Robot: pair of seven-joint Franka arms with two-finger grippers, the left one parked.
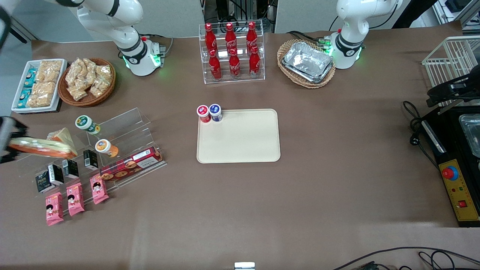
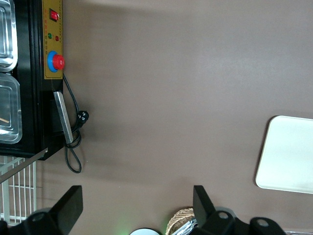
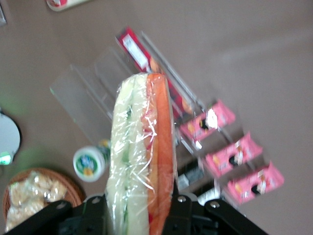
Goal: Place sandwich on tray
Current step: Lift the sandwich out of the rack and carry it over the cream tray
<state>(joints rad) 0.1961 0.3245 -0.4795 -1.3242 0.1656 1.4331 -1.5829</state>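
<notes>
the gripper [image 1: 6, 139] sits at the working arm's end of the table, raised above the clear acrylic rack [image 1: 112, 146], and its fingers are closed on the sandwich [image 1: 41, 147]. in the wrist view the sandwich [image 3: 142, 152] stands out lengthwise from between the fingers [image 3: 183, 208], one end pinched, its pale bread and green and orange stripes showing through crinkled clear wrap. from the front it hangs roughly level over the rack's end toward the working arm, off the rack, reaching from the gripper in toward the rack's middle. a second, chunkier sandwich [image 1: 62, 135] sits on the rack just beside the free end of the held one. on the rack too are a green-lidded cup [image 1: 87, 124], an orange-lidded cup [image 1: 106, 147], small black cartons [image 1: 56, 174], a red cookie box [image 1: 131, 164] and pink snack packs [image 1: 75, 198]; the packs are nearest the front camera. the tray [image 1: 243, 142] lies well apart from the rack, toward the table's middle, and its surface is bare except for a corner where a red-capped cup [image 1: 203, 113] and a blue-capped cup [image 1: 215, 112] stand touching each other. the sandwich is nowhere near the tray.
</notes>
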